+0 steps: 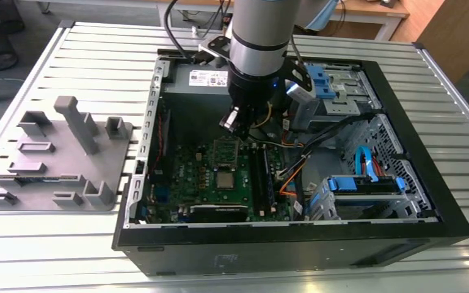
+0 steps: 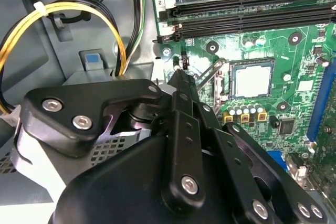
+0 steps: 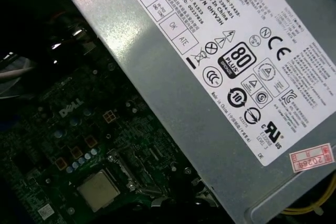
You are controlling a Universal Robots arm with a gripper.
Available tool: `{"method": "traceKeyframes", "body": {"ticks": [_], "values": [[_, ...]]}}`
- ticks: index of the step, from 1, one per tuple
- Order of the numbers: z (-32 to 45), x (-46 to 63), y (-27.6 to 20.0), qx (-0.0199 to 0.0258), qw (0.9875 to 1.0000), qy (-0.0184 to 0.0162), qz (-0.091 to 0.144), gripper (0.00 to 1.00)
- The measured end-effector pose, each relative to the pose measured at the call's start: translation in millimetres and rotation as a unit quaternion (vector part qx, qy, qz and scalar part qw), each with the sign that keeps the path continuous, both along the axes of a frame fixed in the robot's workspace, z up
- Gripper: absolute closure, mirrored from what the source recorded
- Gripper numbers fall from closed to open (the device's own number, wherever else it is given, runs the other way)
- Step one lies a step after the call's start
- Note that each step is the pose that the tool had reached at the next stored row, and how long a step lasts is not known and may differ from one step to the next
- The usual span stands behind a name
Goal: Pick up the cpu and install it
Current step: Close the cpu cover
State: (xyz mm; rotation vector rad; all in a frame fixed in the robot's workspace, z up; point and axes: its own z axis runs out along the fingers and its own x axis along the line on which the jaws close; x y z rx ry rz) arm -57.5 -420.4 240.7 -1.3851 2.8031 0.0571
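Note:
The cpu [image 1: 225, 179], a small square chip with a silver top, lies flat in the socket on the green motherboard [image 1: 193, 177] inside the open computer case. It also shows in both wrist views, cpu [image 2: 253, 78] and cpu [image 3: 98, 190]. My gripper [image 1: 232, 125] hangs over the board's far part, above the cpu and well clear of it. In the second wrist view the black gripper [image 2: 178, 74] tapers to a shut tip with nothing held, beside the socket's thin metal lever [image 2: 210, 74].
The grey power supply [image 1: 210, 79] stands close behind the arm, and its labelled side [image 3: 210, 77] is near the wrist. Yellow and black cables [image 2: 63, 19] loop beside the gripper. Blue drive cages [image 1: 365, 183] sit toward the exterior view's right. A grey fixture plate [image 1: 55, 159] lies outside the case.

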Motion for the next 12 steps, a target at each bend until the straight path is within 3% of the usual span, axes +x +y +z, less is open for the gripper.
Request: {"method": "traceKeyframes", "body": {"ticks": [12], "values": [[3.0,-1.5,-1.2,-0.0001,1.0000,-0.0001,0.008,0.89]]}}
